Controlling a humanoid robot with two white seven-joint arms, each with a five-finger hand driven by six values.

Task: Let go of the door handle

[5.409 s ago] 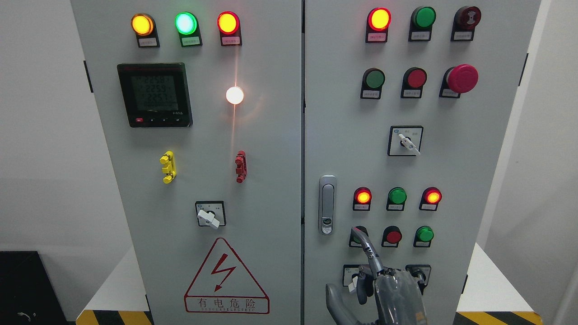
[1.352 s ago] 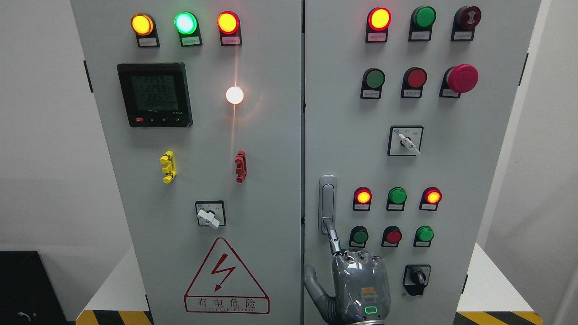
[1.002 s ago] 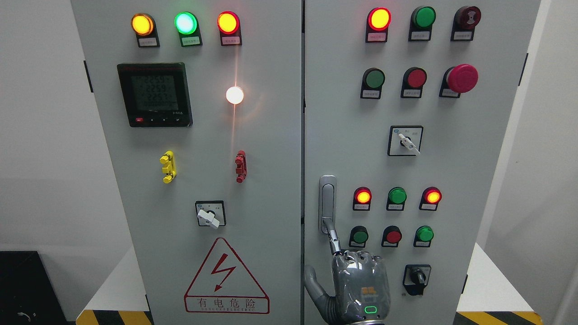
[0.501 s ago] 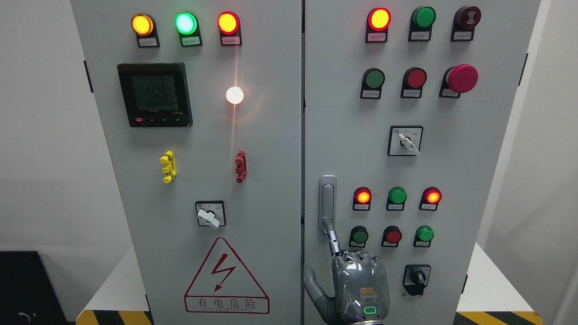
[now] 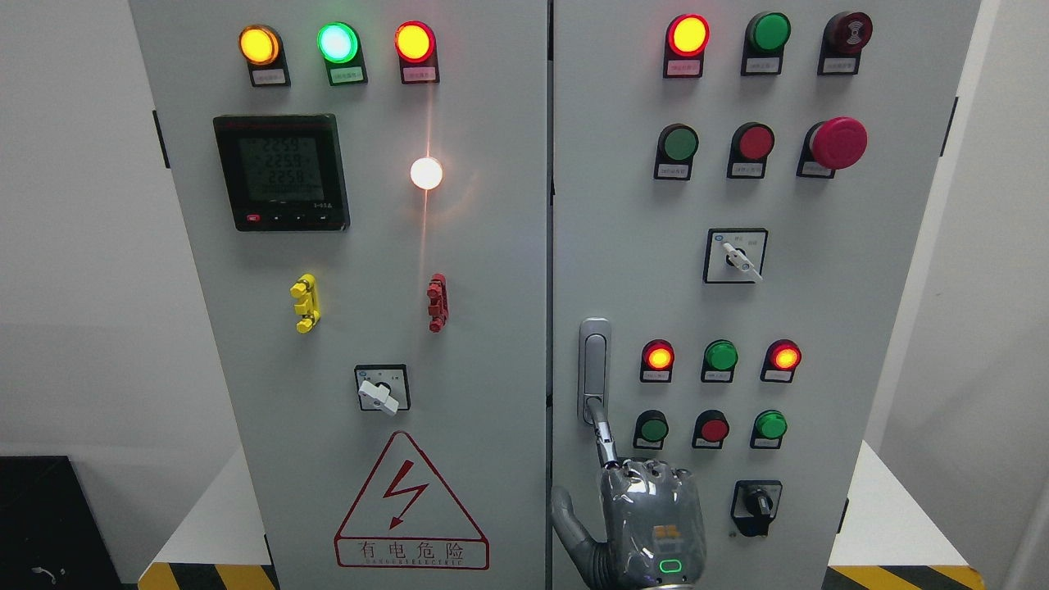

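Note:
The grey metal door handle [image 5: 593, 360] stands upright on the left edge of the right cabinet door [image 5: 623, 246]. My right hand [image 5: 649, 516] comes up from the bottom edge just below it, back towards me. Its index finger [image 5: 602, 430] points up and its tip touches the handle's lower end, covering the lock button there. The other fingers are curled into the palm and the thumb [image 5: 565, 512] sticks out to the left. The hand grasps nothing. The left arm is out of view.
Lit and unlit round buttons [image 5: 715, 392] sit right of the handle, with a black rotary switch [image 5: 756, 506] beside my hand. A red emergency stop [image 5: 837, 143] and a selector switch [image 5: 736, 256] are higher up. The left door [image 5: 492, 246] carries a meter [image 5: 281, 172], switches and a warning triangle [image 5: 410, 508].
5.4 s ago the hand was lower right by the bottom buttons; it has moved up-left so the index fingertip rests on the handle's lower end. Over the last second it barely shifted.

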